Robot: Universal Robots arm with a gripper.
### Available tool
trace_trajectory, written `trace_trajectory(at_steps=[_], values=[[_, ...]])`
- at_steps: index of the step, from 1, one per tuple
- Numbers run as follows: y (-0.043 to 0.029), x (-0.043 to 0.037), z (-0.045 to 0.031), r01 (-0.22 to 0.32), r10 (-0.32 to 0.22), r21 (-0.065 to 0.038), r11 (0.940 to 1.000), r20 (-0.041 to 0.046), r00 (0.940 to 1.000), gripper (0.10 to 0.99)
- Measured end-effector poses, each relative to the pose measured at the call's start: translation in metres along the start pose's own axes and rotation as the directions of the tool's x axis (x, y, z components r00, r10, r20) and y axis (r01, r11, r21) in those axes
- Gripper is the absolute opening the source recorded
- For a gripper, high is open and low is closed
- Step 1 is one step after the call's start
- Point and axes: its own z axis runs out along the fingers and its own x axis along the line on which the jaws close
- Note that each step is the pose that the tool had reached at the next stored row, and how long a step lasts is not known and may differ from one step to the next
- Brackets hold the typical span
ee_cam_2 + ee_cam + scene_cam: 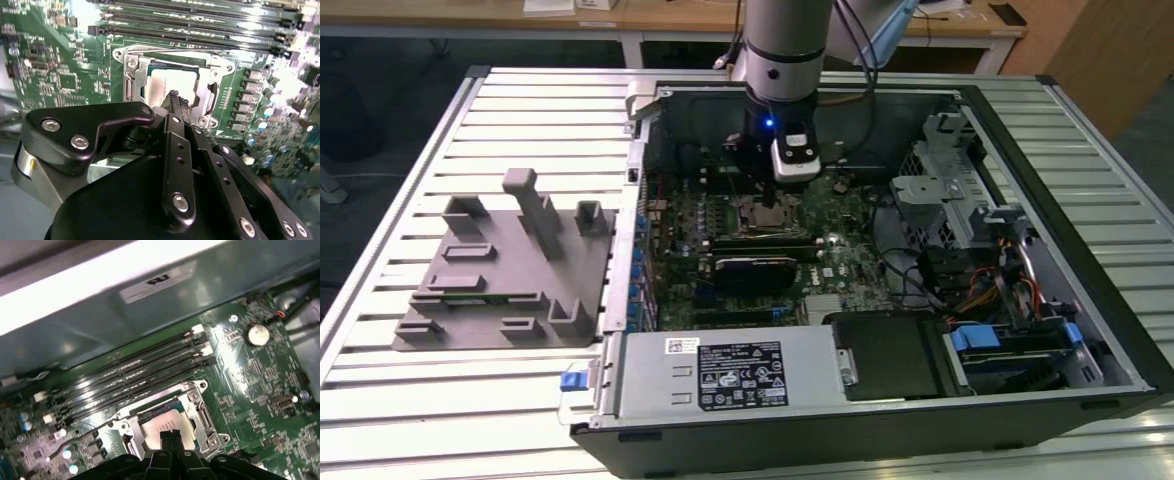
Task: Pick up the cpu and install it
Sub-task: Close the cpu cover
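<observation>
The cpu (165,421) is lying flat inside the socket (204,416), right beside the memory slots (135,372). That puts it about midway between the edges of the motherboard (847,255), inside the open case (1067,140). The gripper (170,434) is pinched tight, tips together with nothing between them, parked right over the chip's silvery top. I can't tell if the tips actually touch it. In both wrist views the gripper's black body covers the chip's nearer part. In the exterior view the arm blocks part of the socket, and the socket's lever is hard to make out.
</observation>
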Motion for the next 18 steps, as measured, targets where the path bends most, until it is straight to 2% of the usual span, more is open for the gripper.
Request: trace_trajectory(at_steps=[4, 9, 13, 18], values=[[0.0000, 0.0000, 0.0002, 0.074, -0.074, -0.002, 0.9973, -0.0007, 0.9973, 0.106], [0.0000, 0.0000, 0.0005, 0.163, -0.163, -0.003, 0.9867, -0.0013, 0.9867, 0.106], [0.0000, 0.0000, 0.0007, 0.235, -0.235, -0.005, 0.9720, -0.0017, 0.9720, 0.106], [-0.0001, 0.0000, 0.0014, 0.321, -0.321, -0.007, 0.9471, -0.0020, 0.9471, 0.106]])
